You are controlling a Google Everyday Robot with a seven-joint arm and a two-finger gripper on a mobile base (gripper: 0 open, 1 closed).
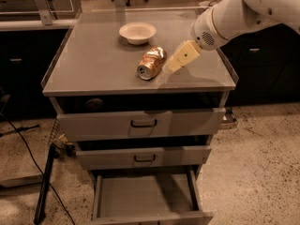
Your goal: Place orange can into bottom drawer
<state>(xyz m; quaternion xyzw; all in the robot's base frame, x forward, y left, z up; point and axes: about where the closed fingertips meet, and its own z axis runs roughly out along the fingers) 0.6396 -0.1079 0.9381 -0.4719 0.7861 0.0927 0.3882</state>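
Note:
The orange can (151, 63) lies on its side on the grey cabinet top (98, 69), its silver round end facing front-left. My gripper (174, 63), cream-coloured on a white arm, hovers just right of the can, pointing down-left at it, close to it but apart. The bottom drawer (145, 201) is pulled open below, a wide shallow tray with nothing in it.
A white bowl (137, 32) stands behind the can on the cabinet top. The two upper drawers (143, 123) with dark handles are pulled out slightly. A black stand and cables (44, 182) sit on the floor at the left. Dark counters flank the cabinet.

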